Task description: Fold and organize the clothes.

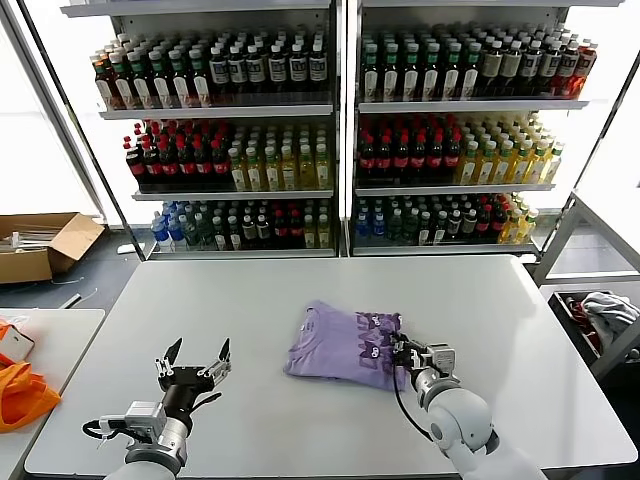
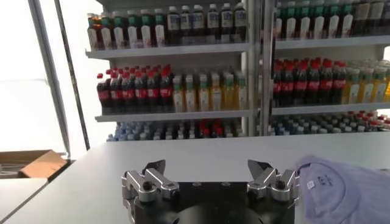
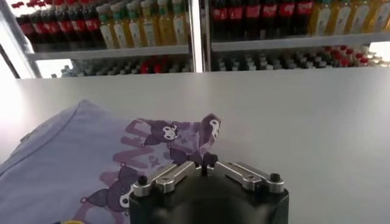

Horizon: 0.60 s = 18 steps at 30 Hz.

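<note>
Right wrist view shows the right tool (image 3: pixel 204 163) pinched closed on a raised fold of the lavender T-shirt (image 3: pixel 79 152), at the edge bearing the darker print. That folded T-shirt (image 1: pixel 345 343) lies mid-worktop (image 1: pixel 270 300), its long axis running roughly left to right. Well to the T-shirt's left, the left tool (image 1: pixel 196 359) hovers spread wide, holding nothing.

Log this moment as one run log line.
right gripper: shut on T-shirt right edge | left gripper: open, idle at table front left | T-shirt: partly folded
</note>
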Available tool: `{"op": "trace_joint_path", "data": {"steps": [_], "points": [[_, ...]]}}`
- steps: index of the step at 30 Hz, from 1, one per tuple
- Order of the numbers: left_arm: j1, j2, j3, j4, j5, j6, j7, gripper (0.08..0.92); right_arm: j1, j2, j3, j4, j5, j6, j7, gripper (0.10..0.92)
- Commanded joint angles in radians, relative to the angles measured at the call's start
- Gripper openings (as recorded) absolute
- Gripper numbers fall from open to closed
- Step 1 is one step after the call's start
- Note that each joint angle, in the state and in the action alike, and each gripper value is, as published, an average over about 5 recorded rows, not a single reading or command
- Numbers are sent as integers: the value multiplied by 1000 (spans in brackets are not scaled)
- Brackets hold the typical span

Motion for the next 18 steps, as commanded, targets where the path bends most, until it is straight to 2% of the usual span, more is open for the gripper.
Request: {"op": "trace_joint_path", "data": {"steps": [1, 7, 14, 18], "points": [[-1, -5, 17, 3, 3, 4, 0, 822, 85, -94, 62, -138, -289, 73, -168, 170], [5, -7, 20, -1, 3, 4, 1, 823, 114, -66, 74, -139, -411, 193, -223, 338], [24, -19, 4, -39, -2, 0, 5, 823, 64, 19, 58, 35, -425, 170, -148, 546], [28, -24, 3, -53, -2, 1, 4, 823, 68, 63, -50, 53, -459, 173, -156, 659]]}}
